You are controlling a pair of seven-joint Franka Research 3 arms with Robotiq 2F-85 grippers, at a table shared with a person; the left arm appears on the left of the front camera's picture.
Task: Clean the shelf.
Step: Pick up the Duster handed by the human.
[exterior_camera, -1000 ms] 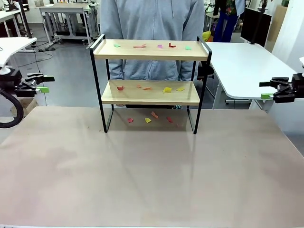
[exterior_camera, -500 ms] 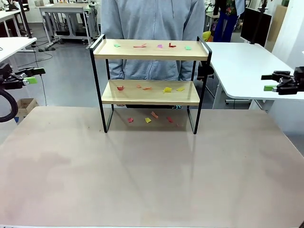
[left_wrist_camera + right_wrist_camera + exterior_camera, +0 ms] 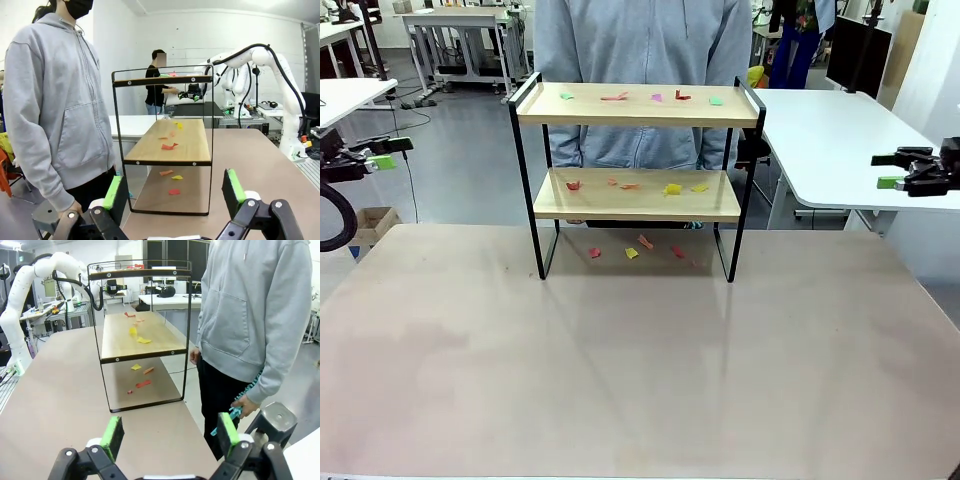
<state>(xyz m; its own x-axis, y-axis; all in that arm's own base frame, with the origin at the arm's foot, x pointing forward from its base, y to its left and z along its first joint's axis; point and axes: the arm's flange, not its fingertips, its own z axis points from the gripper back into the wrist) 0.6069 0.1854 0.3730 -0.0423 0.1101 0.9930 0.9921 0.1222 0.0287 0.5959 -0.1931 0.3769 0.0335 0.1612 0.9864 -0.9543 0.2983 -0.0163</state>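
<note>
Pale beige bench [image 3: 620,380] surface is seen running toward a person [image 3: 640,40] in a grey hooded top, who is stood at the far side. Near that far edge, about the middle of the bench, the shelf [image 3: 638,112] is set upright with its long side turned to the front camera. It is built of two light wooden boards carried in a thin black metal frame. Raised black rails are fitted at both short ends of the top board, and the thin legs are rested on the bench. Small paper scraps [image 3: 616,97] in red, pink, green and orange are scattered along the top board. A yellow scrap [image 3: 672,188] is seen among red and orange ones on the lower board. A few more pieces [image 3: 632,253] are strewn on the bench beneath the rack, between its legs. The left hand [image 3: 394,153] is held in the air well off to the left of the shelf, its green-padded fingers spread wide with nothing between them. The right hand [image 3: 886,170] is held well off to the right, likewise spread and empty. The shelf is touched by neither.
</note>
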